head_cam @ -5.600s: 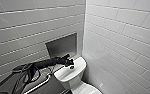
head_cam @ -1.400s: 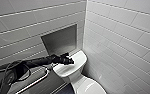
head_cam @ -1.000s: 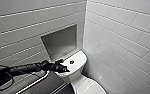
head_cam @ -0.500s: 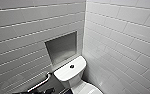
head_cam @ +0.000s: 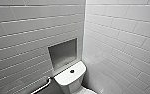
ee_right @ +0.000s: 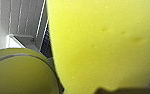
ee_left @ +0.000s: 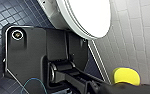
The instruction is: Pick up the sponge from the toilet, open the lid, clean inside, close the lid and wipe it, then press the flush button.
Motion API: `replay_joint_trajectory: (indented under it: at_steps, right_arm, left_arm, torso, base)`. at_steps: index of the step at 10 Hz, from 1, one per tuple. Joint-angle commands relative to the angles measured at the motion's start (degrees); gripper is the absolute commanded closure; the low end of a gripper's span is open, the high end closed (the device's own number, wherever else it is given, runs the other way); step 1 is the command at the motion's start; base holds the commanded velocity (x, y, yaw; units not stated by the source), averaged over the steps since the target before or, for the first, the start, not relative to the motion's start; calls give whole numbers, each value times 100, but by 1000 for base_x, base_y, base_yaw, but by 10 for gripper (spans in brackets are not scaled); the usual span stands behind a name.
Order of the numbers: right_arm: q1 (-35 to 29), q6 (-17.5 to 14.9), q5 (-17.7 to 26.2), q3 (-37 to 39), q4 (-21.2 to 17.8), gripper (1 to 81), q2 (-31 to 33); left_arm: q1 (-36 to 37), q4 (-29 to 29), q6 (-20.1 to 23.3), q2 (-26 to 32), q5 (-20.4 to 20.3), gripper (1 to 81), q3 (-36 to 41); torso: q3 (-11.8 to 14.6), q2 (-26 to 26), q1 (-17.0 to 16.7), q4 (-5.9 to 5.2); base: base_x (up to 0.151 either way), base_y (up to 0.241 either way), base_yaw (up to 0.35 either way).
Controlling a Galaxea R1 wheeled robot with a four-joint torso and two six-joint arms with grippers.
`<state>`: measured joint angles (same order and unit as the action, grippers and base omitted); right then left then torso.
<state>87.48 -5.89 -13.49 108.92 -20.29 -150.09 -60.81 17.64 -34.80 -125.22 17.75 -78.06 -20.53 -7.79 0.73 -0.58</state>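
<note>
- The left arm, which reached in from the left of the head view to the top of the tank a moment ago, has been withdrawn. The tank cover (head_cam: 66, 78) now lies bare at the lower middle of the frame.
- The whole head view has shifted as well. This is put down to the camera, not to the toilet (head_cam: 69, 87).
- The flush button (head_cam: 72, 71) is seen on the tank cover with nothing touching it, below the wall niche (head_cam: 63, 53) and to the right of the grab bar (head_cam: 42, 86).
- The sponge (ee_right: 103, 42) is seen close against the right wrist camera. The right end effector (ee_right: 108, 90) is judged to be clamped on it. The sponge is held off the toilet, near the lid (ee_left: 88, 17), above the dark tiled floor (ee_left: 1, 15).
- Whether the left end effector is apart or together cannot be told.
- The lid is judged to be down, so the task is taken to be at or just past its flush step.
- No brand, label or readable writing is found in any view.
</note>
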Motion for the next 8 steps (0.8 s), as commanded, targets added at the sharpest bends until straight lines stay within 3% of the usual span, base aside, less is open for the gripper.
replay_joint_trajectory:
  at_steps: [1,8]
  right_arm:
    - [-94,-9,427,5,33,811,73]
    - [82,-18,479,1271,51,811,-314]
  left_arm:
    - [-656,802,0,-651,-571,811,-1006]
    - [-1500,820,0,-2113,-1142,811,-3260]
  torso:
    - [-11,0,0,0]
    - [103,-13,-15,0]
  base:
    - [0,0,0]
    - [0,0,0]
